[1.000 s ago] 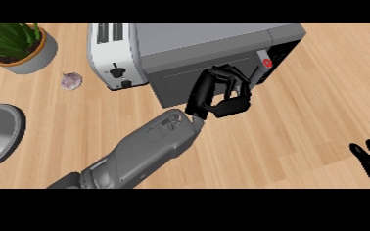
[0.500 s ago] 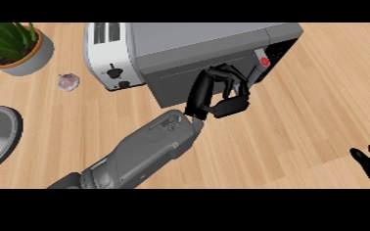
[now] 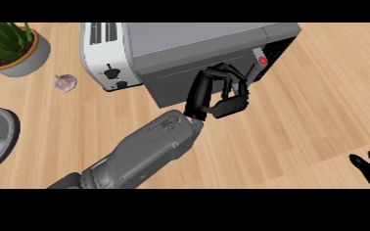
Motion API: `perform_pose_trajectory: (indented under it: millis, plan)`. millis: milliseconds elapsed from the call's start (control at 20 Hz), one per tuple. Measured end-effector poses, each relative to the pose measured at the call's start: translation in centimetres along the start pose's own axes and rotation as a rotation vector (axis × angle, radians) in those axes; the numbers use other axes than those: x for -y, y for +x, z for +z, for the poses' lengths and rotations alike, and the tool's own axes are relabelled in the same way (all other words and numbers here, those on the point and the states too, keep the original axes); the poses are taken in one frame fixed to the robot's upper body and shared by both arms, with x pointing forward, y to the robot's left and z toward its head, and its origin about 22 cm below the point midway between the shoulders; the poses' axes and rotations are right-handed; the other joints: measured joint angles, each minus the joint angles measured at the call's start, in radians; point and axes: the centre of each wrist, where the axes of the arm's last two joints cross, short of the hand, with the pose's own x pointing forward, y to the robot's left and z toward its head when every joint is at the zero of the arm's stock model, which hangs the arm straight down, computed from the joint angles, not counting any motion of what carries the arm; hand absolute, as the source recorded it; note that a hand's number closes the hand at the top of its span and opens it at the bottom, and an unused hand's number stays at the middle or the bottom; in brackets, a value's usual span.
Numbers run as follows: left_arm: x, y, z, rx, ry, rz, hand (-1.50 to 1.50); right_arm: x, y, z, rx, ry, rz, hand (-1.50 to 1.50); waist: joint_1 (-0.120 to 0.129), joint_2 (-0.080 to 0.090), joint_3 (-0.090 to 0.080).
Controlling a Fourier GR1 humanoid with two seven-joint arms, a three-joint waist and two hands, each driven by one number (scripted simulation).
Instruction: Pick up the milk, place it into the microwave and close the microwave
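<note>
The grey microwave [image 3: 202, 39] stands at the back of the counter. Its door [image 3: 177, 80] faces me and lies nearly flush with the body. To the door's right is the dark control strip with a red button [image 3: 262, 61]. My left hand [image 3: 206, 95] is at the door's right edge, fingers curled toward the thumb, with nothing visible between them. No milk shows anywhere; the inside of the microwave is hidden. Only the fingertips of my right hand [image 3: 359, 162] show, resting at the lower right edge.
A white toaster [image 3: 101, 54] stands against the microwave's left side. A garlic bulb [image 3: 65, 82] lies on the wood left of it, and a potted plant [image 3: 18, 49] sits in the far left corner. A metal rim [image 3: 6, 132] shows at the left edge.
The view has slid slightly; my left hand stays at the door's right edge and the door looks much the same.
</note>
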Motion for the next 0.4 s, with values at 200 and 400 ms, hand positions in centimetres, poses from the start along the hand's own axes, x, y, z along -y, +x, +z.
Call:
perform_pose_trajectory:
  millis: [200, 400]
  plan:
    - [-0.02, -0.07, 0.02, 0.014, 0.012, 0.004, 1.50, -0.02, 0.23, -0.19, 0.005, 0.011, -0.001, -1.50, -0.004, 0.002, 0.000]
    - [-0.01, -0.12, 0.03, 0.027, 0.016, 0.005, 1.50, 0.05, 0.34, -0.32, 0.005, 0.018, 0.000, -1.50, -0.006, 0.004, 0.000]
